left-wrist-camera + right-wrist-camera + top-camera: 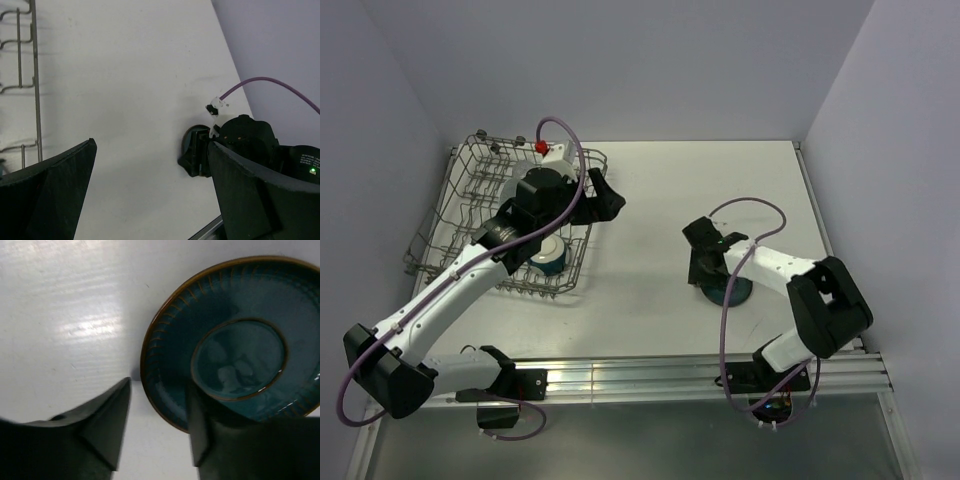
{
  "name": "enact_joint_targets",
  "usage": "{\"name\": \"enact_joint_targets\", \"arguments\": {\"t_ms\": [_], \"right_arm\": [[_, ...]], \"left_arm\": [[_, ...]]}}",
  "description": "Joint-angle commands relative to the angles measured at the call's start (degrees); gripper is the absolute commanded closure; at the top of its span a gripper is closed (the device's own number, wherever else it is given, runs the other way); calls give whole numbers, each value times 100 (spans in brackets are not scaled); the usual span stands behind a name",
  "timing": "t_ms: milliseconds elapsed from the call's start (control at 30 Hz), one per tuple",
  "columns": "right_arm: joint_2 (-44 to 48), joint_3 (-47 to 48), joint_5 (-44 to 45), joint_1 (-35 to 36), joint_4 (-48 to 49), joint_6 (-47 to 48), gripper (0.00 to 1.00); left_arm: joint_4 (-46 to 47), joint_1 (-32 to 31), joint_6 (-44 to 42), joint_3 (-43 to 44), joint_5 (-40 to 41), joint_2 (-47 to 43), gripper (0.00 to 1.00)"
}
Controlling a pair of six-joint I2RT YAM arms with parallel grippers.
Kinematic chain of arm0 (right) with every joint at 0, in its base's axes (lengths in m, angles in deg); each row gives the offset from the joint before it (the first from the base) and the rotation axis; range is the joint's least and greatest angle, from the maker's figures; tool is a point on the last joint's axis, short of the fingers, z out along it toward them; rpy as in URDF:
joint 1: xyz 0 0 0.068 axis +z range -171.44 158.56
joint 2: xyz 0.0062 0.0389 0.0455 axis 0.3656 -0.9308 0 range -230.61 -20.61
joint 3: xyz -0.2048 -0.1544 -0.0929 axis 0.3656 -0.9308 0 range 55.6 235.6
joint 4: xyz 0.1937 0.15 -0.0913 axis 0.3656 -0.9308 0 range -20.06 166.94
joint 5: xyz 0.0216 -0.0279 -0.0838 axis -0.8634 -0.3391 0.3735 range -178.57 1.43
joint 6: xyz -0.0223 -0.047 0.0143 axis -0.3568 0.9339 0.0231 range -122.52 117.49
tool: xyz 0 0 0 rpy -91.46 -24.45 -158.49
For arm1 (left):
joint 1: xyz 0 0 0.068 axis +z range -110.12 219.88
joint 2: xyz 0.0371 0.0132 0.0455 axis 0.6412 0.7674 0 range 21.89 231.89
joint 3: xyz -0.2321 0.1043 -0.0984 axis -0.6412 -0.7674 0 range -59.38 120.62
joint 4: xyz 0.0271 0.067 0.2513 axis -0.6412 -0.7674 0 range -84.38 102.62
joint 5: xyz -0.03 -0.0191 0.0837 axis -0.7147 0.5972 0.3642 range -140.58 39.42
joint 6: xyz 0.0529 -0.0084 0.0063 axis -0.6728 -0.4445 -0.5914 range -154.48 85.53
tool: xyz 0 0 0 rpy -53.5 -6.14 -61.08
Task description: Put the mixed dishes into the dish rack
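Observation:
The grey wire dish rack (pixel 470 215) stands at the left; its edge shows in the left wrist view (pixel 35 75). Inside it, a pale round dish (pixel 532 182) and a teal-and-white dish (pixel 551 257) are partly hidden by my left arm. My left gripper (pixel 610 192) (pixel 151 145) is open and empty, just right of the rack above the table. The dark teal plate (pixel 732 291) (pixel 235 340) (pixel 186 142) lies flat on the table. My right gripper (pixel 708 280) (pixel 159 385) is open, one finger outside the plate's rim, one over its inside. The tumbler and mug seem to be the two dishes in the rack.
The white table (pixel 650 200) is boxed by grey walls at the back and both sides. A metal rail (pixel 650 375) runs along the near edge. Purple cables (pixel 745 205) loop off both arms. A small red part (pixel 540 146) sits on my left gripper, at the cable's end.

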Motion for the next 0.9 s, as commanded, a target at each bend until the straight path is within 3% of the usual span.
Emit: {"name": "enact_joint_targets", "arguments": {"t_ms": [0, 67, 100, 200, 333, 633, 867], "right_arm": [[-443, 386, 551, 314, 174, -206, 49], [-638, 553, 753, 412, 112, -268, 59], [-804, 606, 823, 456, 69, -321, 73], [-1077, 791, 1008, 596, -11, -391, 100], [-938, 862, 658, 632, 234, -409, 100], [37, 1212, -1012, 395, 736, -988, 100], [214, 1011, -2505, -80, 1491, -1621, 100]], "left_arm": [[-299, 1, 450, 26, 283, -24, 1], [-624, -7, 468, 79, 353, 73, 1], [-721, -7, 477, 105, 458, 90, 1], [-968, 1, 652, 53, 573, 47, 1], [-688, 1, 662, -316, 224, -260, 1], [1342, -253, 311, -2038, -499, -982, 1], [1686, -1509, -33, -1978, 950, -78, 1]]}}
